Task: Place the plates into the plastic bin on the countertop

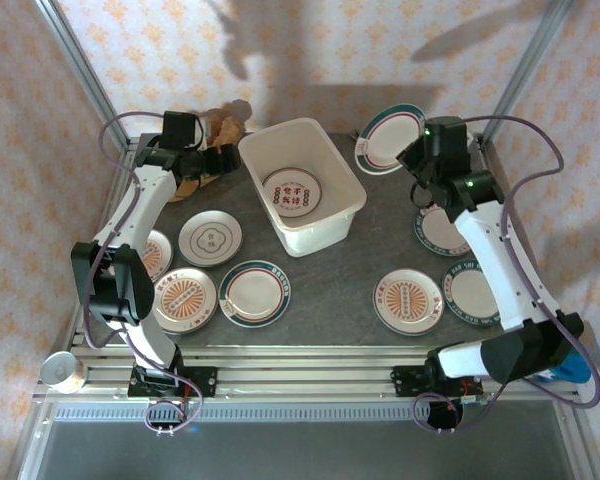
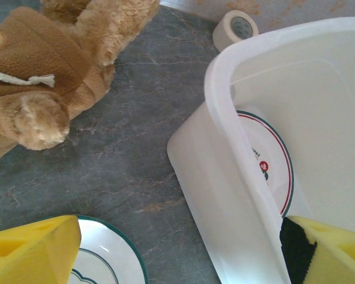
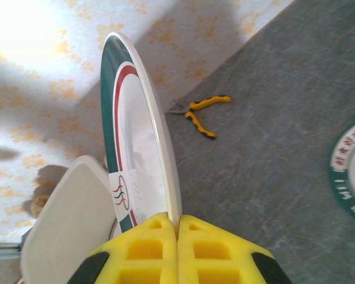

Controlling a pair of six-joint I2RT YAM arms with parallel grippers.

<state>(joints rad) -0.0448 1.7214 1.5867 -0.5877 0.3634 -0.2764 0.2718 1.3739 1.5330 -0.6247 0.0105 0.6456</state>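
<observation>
Plate (image 3: 136,148), round with a glossy green rim, is pinched upright on edge between the right gripper's (image 3: 177,236) yellow pads (image 3: 148,248), beside the smooth white plastic bin (image 1: 320,225). One patterned plate (image 1: 292,190) is laid flat inside. The left gripper (image 2: 180,248) is spread wide over the stone-grey countertop (image 1: 330,290).

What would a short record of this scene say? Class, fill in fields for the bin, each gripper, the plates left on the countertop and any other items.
Bin: the plastic bin holds one patterned plate, lying flat
Right gripper: shut on a green-rimmed plate, held on edge to the right of the bin
Left gripper: open, empty, over the bin's rim
Countertop: at least seven plates lie on it
Other items: plush bear, tape roll, pliers
</observation>
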